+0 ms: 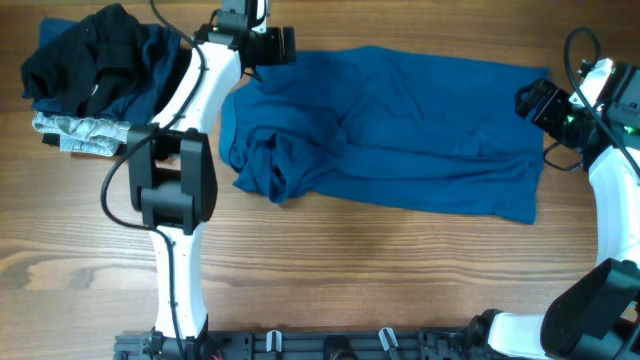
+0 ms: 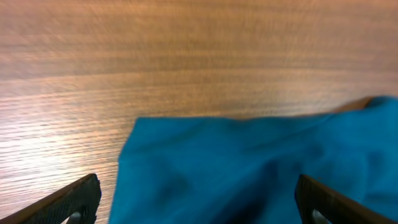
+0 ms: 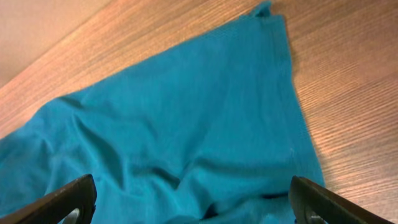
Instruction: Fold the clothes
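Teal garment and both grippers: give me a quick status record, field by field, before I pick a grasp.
garment: teal cloth garment, spread lengthwise across the wooden table, not yet folded
garment left end: bunched and creased
garment right end: lying flat
left gripper: left gripper open, over the garment's left edge, holding nothing
right gripper: right gripper open, over the garment's right end, holding nothing
other clothes: pile of black, navy and grey patterned clothes at the table's left end
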Available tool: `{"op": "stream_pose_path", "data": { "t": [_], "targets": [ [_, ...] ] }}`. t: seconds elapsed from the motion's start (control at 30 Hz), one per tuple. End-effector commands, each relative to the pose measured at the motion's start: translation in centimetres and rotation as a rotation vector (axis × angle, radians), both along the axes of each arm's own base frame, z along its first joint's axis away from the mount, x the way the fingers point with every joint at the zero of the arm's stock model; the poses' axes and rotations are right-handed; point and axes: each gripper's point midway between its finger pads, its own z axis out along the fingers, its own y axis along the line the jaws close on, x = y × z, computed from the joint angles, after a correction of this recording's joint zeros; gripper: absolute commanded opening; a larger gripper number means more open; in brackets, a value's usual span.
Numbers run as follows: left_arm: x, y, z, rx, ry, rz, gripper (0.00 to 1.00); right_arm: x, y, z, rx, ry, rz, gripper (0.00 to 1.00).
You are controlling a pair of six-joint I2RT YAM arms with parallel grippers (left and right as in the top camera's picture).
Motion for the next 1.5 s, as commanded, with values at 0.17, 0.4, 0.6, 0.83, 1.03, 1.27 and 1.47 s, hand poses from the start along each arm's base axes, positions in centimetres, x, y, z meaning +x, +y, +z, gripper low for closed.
{"op": "stream_pose_path", "data": {
  "t": [0.17, 0.4, 0.6, 0.83, 1.03, 1.27, 1.47],
  "targets": [
    [0.9, -0.9, -4.8, 0.023, 0.014, -0.098, 0.99, 0.0, 0.0, -0.5, -0.017, 0.02, 0.012, 1.0],
    [2.1, -1.1, -6.4, 0.017, -0.025, -0.097, 0.95, 0.0, 0.0, -0.5, -0.016, 0.022, 0.011, 1.0],
    [2.1, -1.2, -6.4, 0.011, -0.025, -0.092, 0.51, 0.0, 0.0, -0.5, -0.017, 0.021, 0.011, 1.0],
    [2.2, -1.2, -5.9, 0.008, -0.029, -0.093, 0.04, 0.0, 0.0, -0.5, -0.017, 0.022, 0.011, 0.99],
    [3.0, -1.4, 3.9, -0.018, -0.189, -0.09, 0.04, 0.0, 0.0, -0.5, -0.016, 0.023, 0.011, 1.0],
    [-1.3, -0.9, 11.5, -0.015, -0.167, -0.096, 0.04, -0.1, 0.0, -0.6, -0.014, 0.026, 0.011, 1.0],
    [-8.7, -1.6, 7.6, 0.041, 0.151, -0.144, 0.04, -0.1, 0.0, -0.6, -0.014, 0.027, 0.012, 1.0]
  ]
}}
